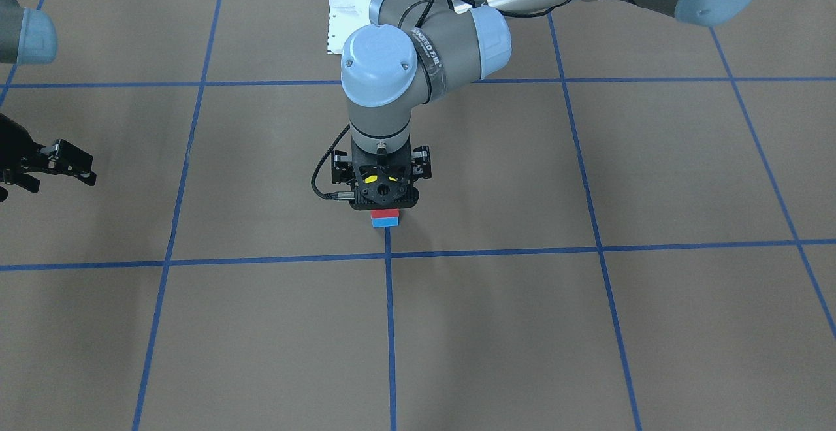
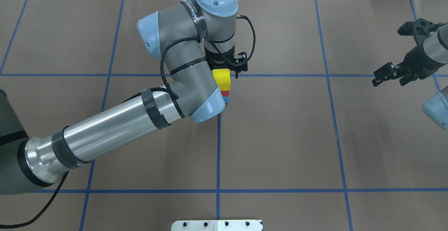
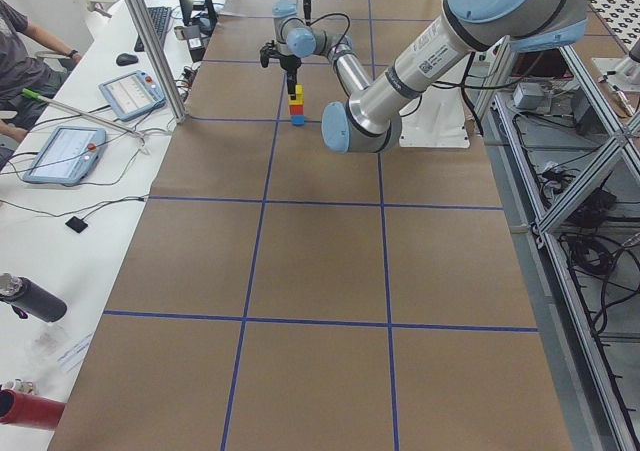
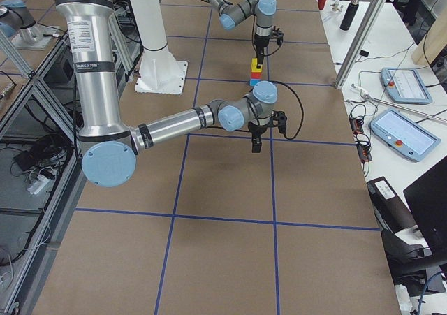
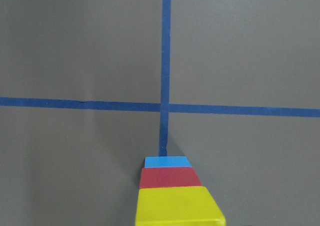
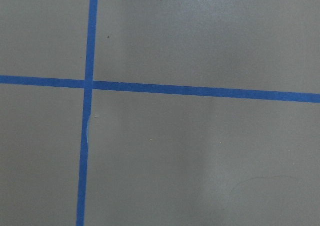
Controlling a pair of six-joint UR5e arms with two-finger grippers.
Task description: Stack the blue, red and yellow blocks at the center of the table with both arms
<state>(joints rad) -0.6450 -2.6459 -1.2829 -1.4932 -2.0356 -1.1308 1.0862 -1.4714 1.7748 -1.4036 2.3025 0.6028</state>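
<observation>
A stack stands at the table's centre cross: the blue block [image 1: 385,222] at the bottom, the red block [image 1: 385,213] on it, the yellow block [image 2: 222,78] on top. The left wrist view shows all three in line, yellow [image 5: 178,206] nearest. My left gripper [image 1: 385,186] points straight down over the stack, its fingers reaching down at the yellow block; they are open and do not hold it. My right gripper [image 2: 387,56] is open and empty, far off to the side above bare table.
Brown paper covers the table [image 2: 280,136], marked with a blue tape grid [image 2: 218,154]. The left arm's forearm [image 2: 115,126] stretches low across the table towards the stack. The robot's white base plate [image 2: 217,225] is at the near edge.
</observation>
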